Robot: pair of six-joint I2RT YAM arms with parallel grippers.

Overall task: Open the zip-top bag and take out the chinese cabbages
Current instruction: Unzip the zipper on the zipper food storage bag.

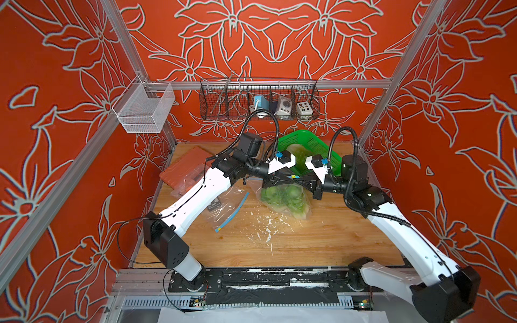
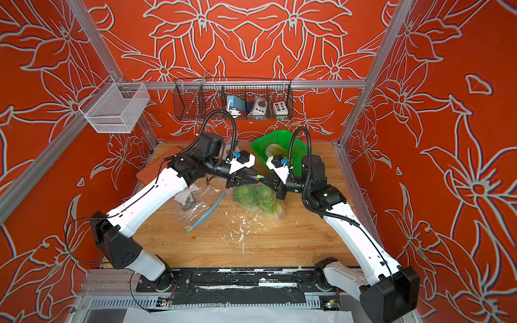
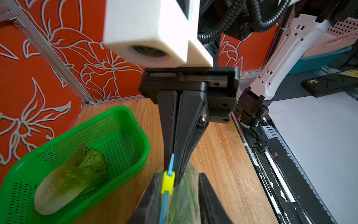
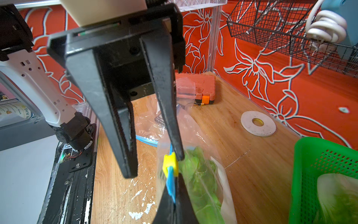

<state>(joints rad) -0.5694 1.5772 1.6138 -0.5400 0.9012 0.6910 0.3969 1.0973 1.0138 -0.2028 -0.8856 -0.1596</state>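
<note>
1. Chinese cabbages (image 1: 282,195), leafy green heads with white bases, sit inside a clear plastic zip-top bag (image 4: 195,130) that is held up by its top edge between the two claws. How many are in it is hard to tell.
2. Right claw (image 3: 175,166) is pressed together on the bag's blue zip strip (image 4: 171,186), just beside the yellow plastic slider (image 3: 167,183).
3. Left claw (image 4: 155,165) faces it tip to tip, its jaws apart on either side of the bag's top. One finger (image 4: 179,153) touches the slider and the other stands clear of it.
4. Below the claws the bag slopes down onto the wooden table (image 1: 307,243), its bottom near a patch of white flecks (image 1: 265,226).
5. Just behind the claws stands a green perforated plastic basket (image 3: 116,108), with one more cabbage head (image 3: 71,178) lying in it on its side.
6. On the left arm's side a second clear zip bag (image 1: 232,204) lies flat, with an orange plastic case (image 1: 184,167) beyond it. A white flat ring (image 4: 258,123) lies near the back wall.
</note>
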